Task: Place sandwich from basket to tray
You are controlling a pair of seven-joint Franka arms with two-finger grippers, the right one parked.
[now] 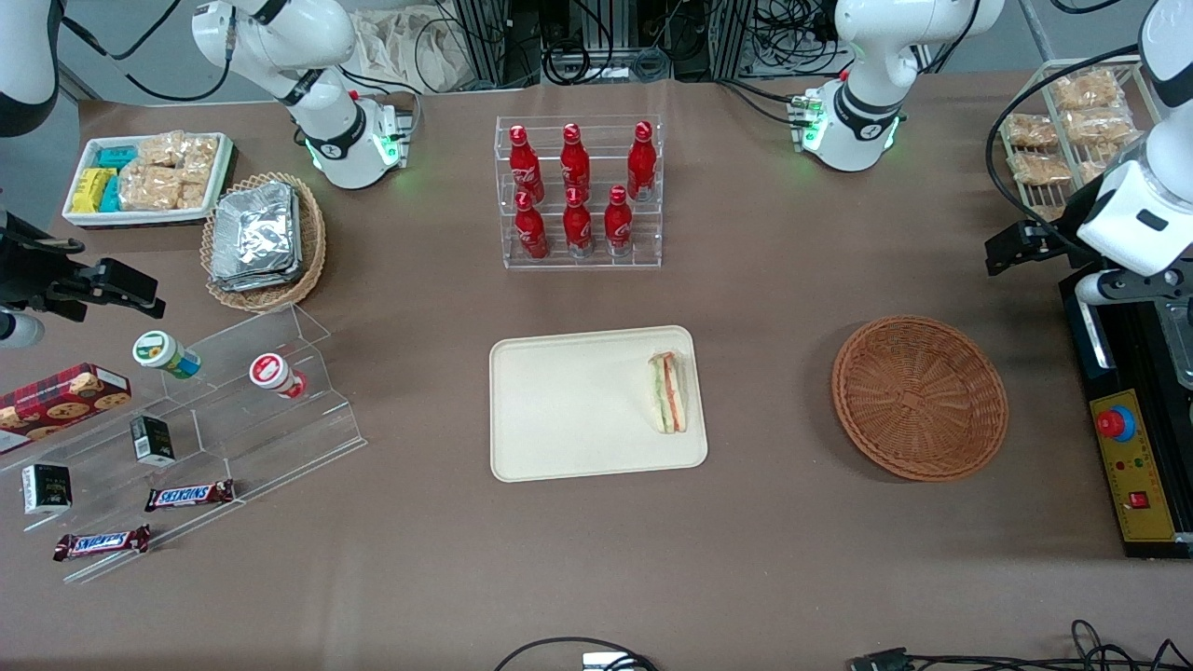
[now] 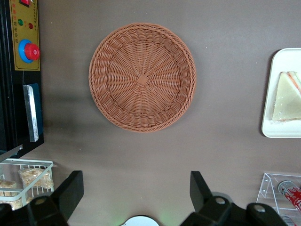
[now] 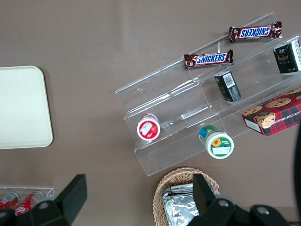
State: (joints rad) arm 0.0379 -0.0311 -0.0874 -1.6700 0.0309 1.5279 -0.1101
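Note:
The sandwich lies on the cream tray, near the tray edge that faces the basket. It also shows in the left wrist view, on the tray. The orange-brown wicker basket stands beside the tray toward the working arm's end and holds nothing; it is also in the left wrist view. My left gripper hangs above the table, farther from the front camera than the basket and apart from it. In the wrist view the gripper is open and holds nothing.
A rack of red bottles stands farther from the front camera than the tray. A wire rack of snack packs and a black control box sit at the working arm's end. A clear stepped stand, foil-packet basket and white bin lie toward the parked arm's end.

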